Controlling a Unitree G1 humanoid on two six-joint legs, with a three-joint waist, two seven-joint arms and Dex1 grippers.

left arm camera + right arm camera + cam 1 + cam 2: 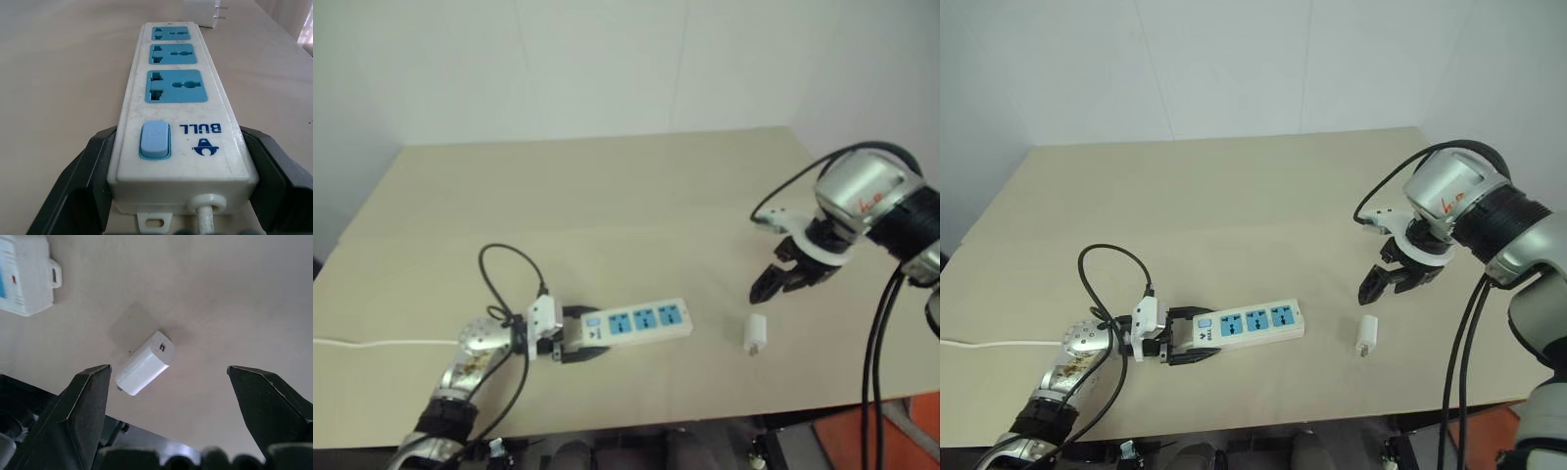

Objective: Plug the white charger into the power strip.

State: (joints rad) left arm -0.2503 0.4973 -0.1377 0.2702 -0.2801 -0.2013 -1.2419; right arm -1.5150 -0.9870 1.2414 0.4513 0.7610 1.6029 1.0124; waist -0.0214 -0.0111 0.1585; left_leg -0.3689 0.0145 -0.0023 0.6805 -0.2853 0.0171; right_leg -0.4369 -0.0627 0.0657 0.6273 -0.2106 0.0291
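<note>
On table (pixel 1234 196): 1 charger (pixel 1367 336), 1 strip (pixel 1249 323)

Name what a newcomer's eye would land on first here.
The power strip with three blue sockets lies on the table, its switch end between the left gripper's black fingers. To its right the white charger lies loose, with the right gripper open above it.
</note>
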